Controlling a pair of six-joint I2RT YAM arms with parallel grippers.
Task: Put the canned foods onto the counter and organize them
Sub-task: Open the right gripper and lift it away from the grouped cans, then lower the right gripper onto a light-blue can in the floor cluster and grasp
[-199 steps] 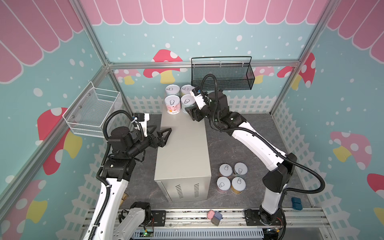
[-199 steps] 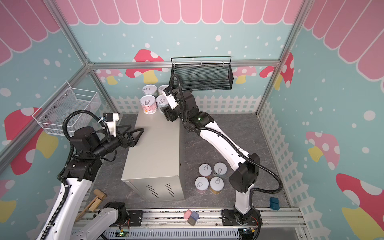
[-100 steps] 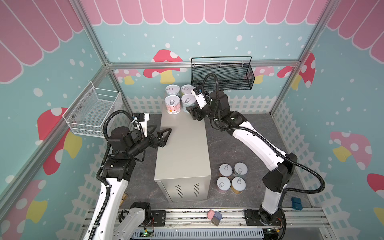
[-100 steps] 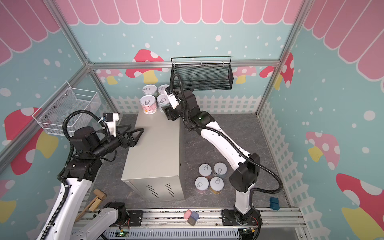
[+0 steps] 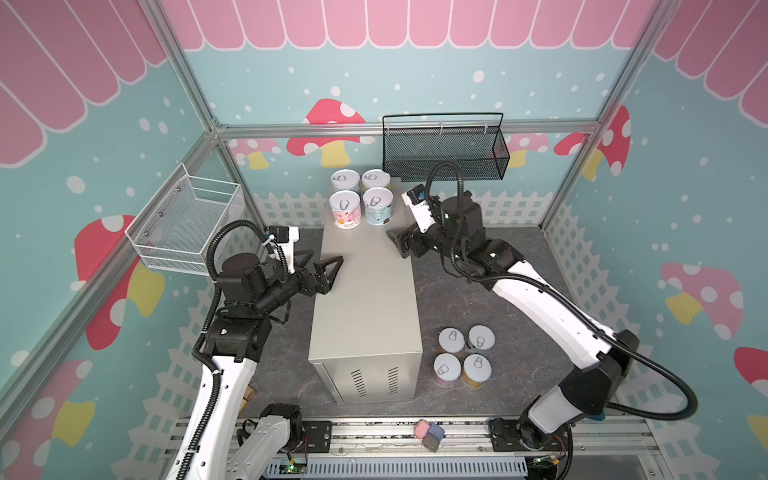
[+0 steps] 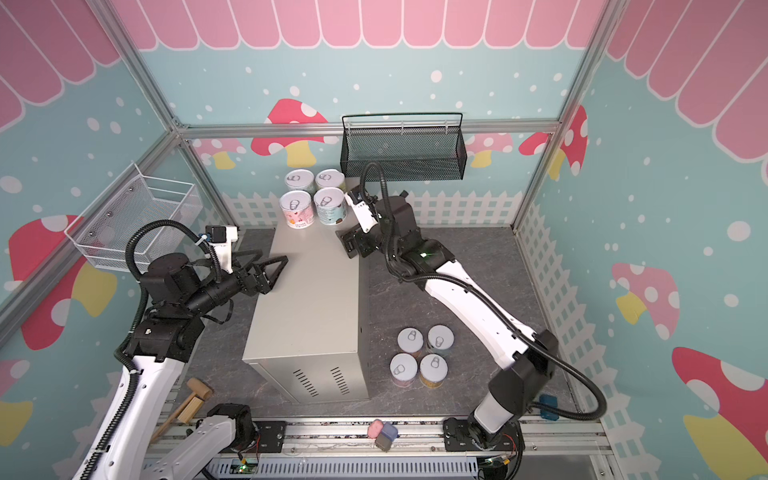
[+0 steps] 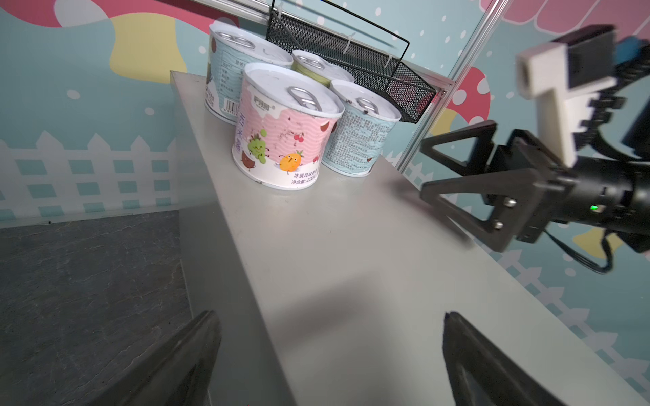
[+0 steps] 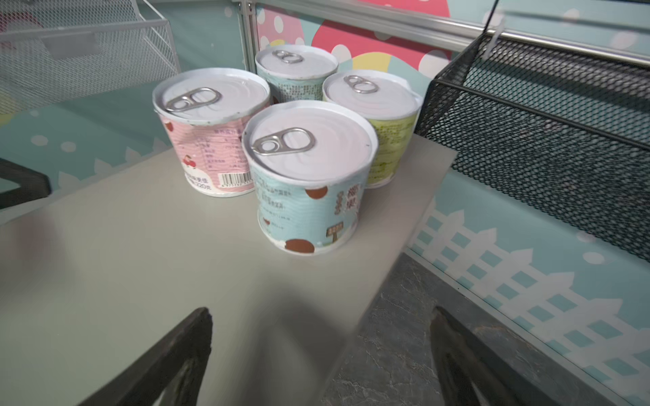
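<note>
Four canned foods stand in a tight square at the far end of the counter (image 5: 365, 299): pink (image 5: 344, 209), light blue (image 5: 377, 205), another light blue (image 5: 345, 181) and yellow-green (image 5: 375, 180). Four more (image 5: 463, 355) stand on the floor to the right of the counter. My right gripper (image 5: 395, 245) is open and empty at the counter's right edge, a short way from the near light-blue can (image 8: 309, 197). My left gripper (image 5: 326, 257) is open and empty over the counter's left edge.
A black mesh basket (image 5: 444, 153) hangs on the back wall just behind the right arm. A white wire basket (image 5: 187, 224) hangs on the left wall. A wooden mallet (image 6: 189, 405) lies on the floor by the left arm's base.
My right gripper opened, let go of the near light-blue can on the counter and drew back from it. The left arm has not moved.
</note>
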